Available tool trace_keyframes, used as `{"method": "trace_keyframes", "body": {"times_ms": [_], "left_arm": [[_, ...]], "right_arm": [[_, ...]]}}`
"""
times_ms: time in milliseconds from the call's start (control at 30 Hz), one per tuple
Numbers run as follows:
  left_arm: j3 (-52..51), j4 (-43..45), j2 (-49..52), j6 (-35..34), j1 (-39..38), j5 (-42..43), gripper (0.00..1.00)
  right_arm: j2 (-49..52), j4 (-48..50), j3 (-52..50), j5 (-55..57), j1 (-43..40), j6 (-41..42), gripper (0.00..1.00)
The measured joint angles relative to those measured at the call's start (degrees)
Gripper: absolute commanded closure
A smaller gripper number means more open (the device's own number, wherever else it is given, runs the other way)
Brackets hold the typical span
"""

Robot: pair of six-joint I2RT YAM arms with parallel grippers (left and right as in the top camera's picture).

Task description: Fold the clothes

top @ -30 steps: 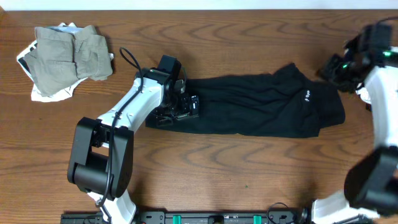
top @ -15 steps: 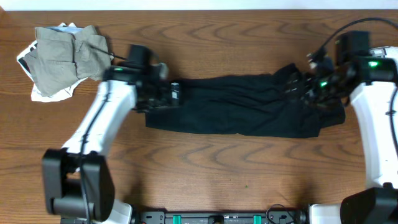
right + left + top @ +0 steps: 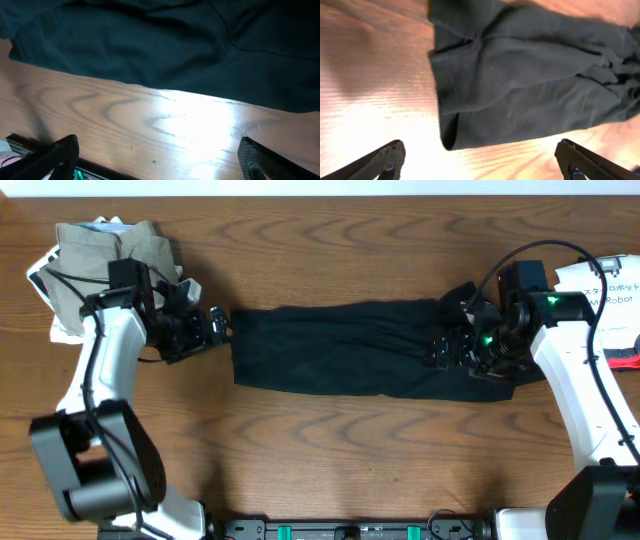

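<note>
Lengthwise, the soft, creased black shirt (image 3: 340,350) runs left to right on the wood-grain table (image 3: 330,450). Its left end has the left gripper (image 3: 215,328) just beside it, jaws apart; the right gripper (image 3: 450,348), jaws apart, is over its right end.

From overhead the right claw (image 3: 452,348) covers the black shirt (image 3: 340,350) at its right end. Far left, a white printed garment (image 3: 66,330) lies mostly under a khaki one (image 3: 100,260). A printed sheet (image 3: 610,285) is cut by the right edge, its lettering partly readable. Both wrist views crop the shirt.
</note>
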Motion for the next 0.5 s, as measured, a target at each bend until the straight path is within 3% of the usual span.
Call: {"method": "trace_keyframes", "body": {"times_ms": [500], "left_arm": [[0.0, 3.1, 12.8, 3.1, 0.8, 4.5, 0.02]], "right_arm": [[0.0, -0.3, 0.0, 0.0, 0.0, 0.9, 0.01]]}}
